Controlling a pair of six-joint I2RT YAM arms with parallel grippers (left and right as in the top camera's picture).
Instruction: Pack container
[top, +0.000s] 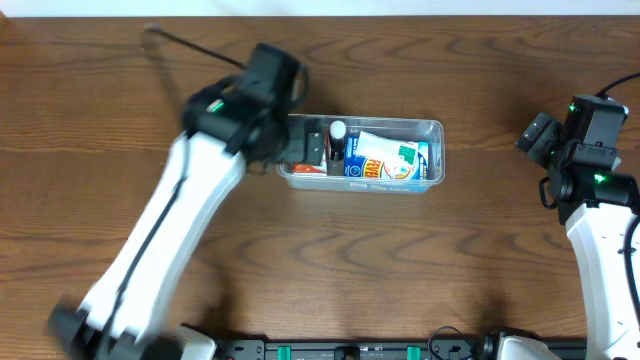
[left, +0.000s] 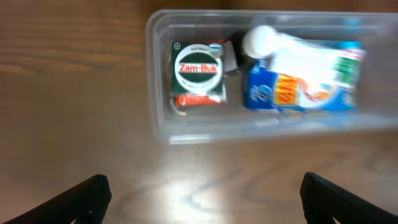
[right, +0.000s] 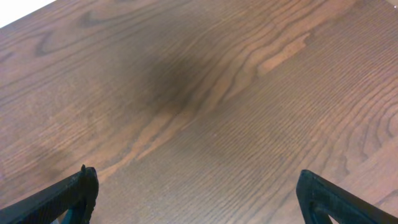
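The clear plastic container (top: 434, 128) sits at the table's middle, holding a Zam-Buk box (left: 198, 74), a blue and white packet (left: 305, 84) and a white-capped item (left: 260, 40). It also shows in the left wrist view (left: 163, 121). My left gripper (top: 300, 150) hovers at the container's left end. In its wrist view the left gripper (left: 202, 199) is open and empty, with bare table between the fingers. My right gripper (top: 535, 135) is at the far right, away from the container. In its wrist view the right gripper (right: 199, 196) is open and empty over bare wood.
A thin dark cable (top: 190, 45) runs across the back left of the wooden table (top: 400, 260). The left arm's white link (top: 170, 240) stretches across the front left. A black rail (top: 350, 350) lies along the front edge.
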